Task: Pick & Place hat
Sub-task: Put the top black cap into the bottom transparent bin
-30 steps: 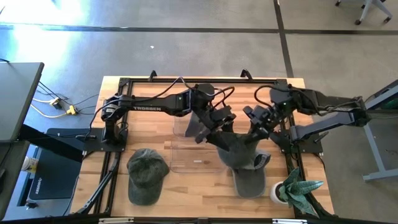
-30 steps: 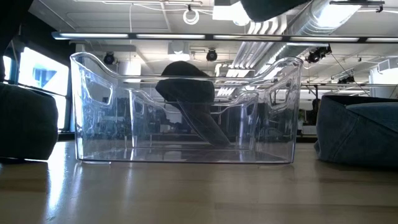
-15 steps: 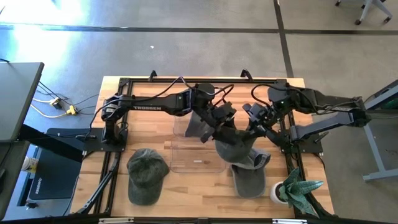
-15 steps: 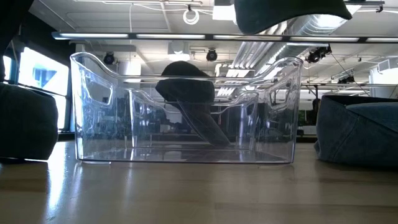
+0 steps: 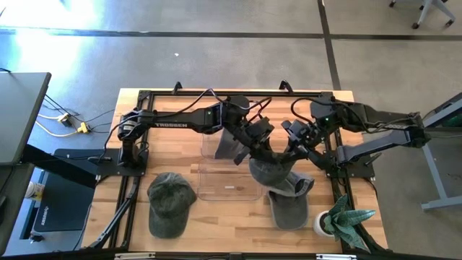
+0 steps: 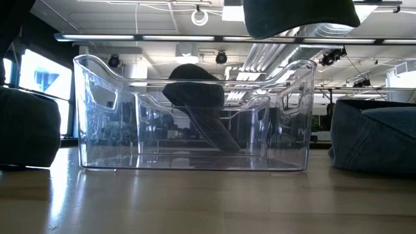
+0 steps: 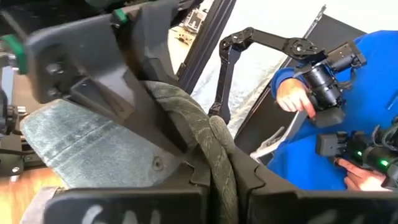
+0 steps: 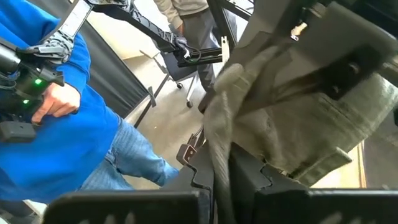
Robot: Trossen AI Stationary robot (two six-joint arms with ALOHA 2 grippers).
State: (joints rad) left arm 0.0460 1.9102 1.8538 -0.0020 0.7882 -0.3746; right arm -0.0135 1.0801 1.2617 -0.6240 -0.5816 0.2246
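A grey-green hat (image 5: 273, 172) hangs in the air between my two grippers, over the right end of the clear bin (image 5: 209, 173). In the low view it shows above the bin's rim (image 6: 299, 16). My left gripper (image 5: 264, 153) reaches in from the left and is shut on the hat. My right gripper (image 5: 289, 153) comes from the right and is also shut on it. A dark hat (image 5: 229, 146) stands inside the bin, its brim down on the bin's floor (image 6: 221, 140). My left gripper (image 7: 221, 175) pinches the hat's folded edge (image 7: 214, 143) between its two fingers, coming about level from the table's left. The hat is lifted clear and hangs below the fingers. My right gripper (image 8: 219, 175) pinches the hat's edge (image 8: 217, 134) between its two fingers, slanting down from the table's right, opposite the left gripper. The crown sags below, clear of table and bin.
A green hat (image 5: 171, 204) lies on the table near the front left, and a grey hat (image 5: 289, 208) lies front right, beside a potted plant (image 5: 341, 221). The arms' dark frame runs along the table's far edge. A person in blue (image 7: 348, 124) stands at the table's near side.
My left gripper has shut on the hat's edge while staying in place. The hat, held up by my right gripper, has come a little toward the bin and shows lower and wider in the low view.
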